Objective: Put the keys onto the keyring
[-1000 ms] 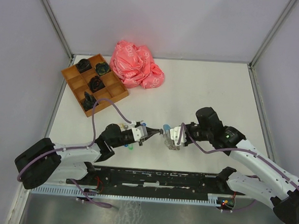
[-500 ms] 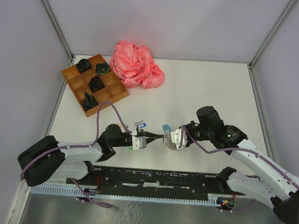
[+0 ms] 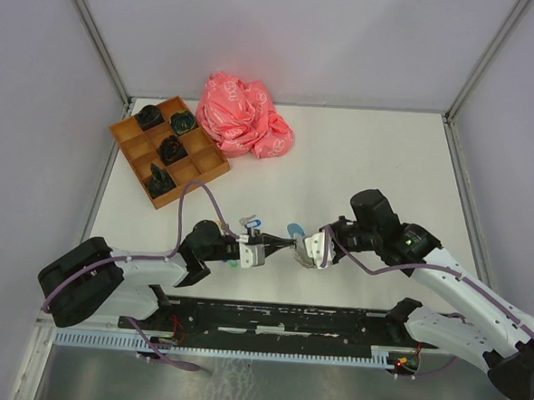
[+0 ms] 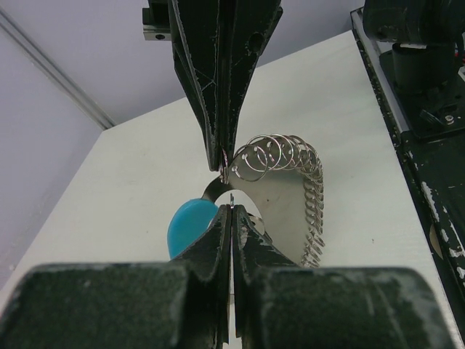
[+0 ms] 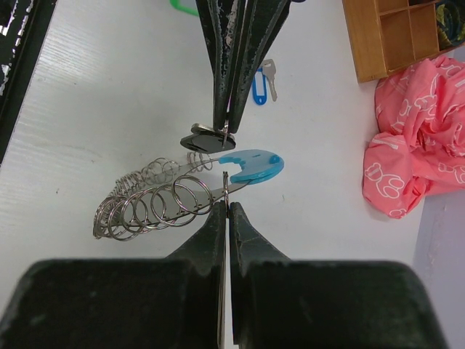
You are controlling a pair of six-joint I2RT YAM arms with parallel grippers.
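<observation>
The right gripper [image 5: 225, 206] has its fingers pressed together on a thin metal strip of the keyring [image 5: 145, 207], just where the light blue segment [image 5: 251, 166] meets the coil of silvery loops. The loops trail off to one side and hang above the white table [image 3: 387, 162].

The left gripper [image 4: 231, 211] is also closed tight, nipping a small dark flat piece with a silvery edge (the black-tagged key [image 5: 205, 139], by the look of it) just beside the blue segment. From the left wrist only a sliver of metal shows at its tips.

Both arms reach low and nearly level over the near part of the table, their fingers pointing at each other tip to tip, with the keyring held between them.

A blue-tagged key [image 5: 257, 78] lies flat on the table just beyond the left gripper, and a green tag [image 5: 185, 7] shows near that gripper's wrist. At the far left stand a wooden tray [image 3: 169, 149] with dark items in its compartments and a crumpled pink bag [image 3: 243, 115].
</observation>
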